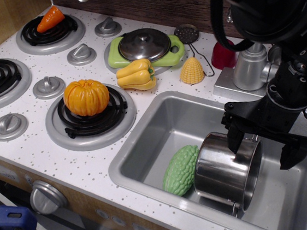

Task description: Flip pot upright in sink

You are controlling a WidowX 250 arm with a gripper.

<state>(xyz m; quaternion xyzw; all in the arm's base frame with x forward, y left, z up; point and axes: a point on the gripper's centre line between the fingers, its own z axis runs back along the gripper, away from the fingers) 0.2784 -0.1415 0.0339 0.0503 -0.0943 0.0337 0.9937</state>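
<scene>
Steel pot (pixel 225 174) tilted in sink (pixel 160 126), claw (pixel 262 148) spread astride its rim (green gourd (pixel 180 171) touching).

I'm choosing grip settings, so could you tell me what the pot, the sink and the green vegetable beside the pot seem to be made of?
The pot looks like polished stainless steel: mirror-bright wall with sharp reflections. The sink looks like matte grey metal or metallic-painted plastic; its soft, dull sheen leaves that open. The green vegetable looks like moulded plastic: uniform colour, bumpy ridges, faint gloss.
</scene>
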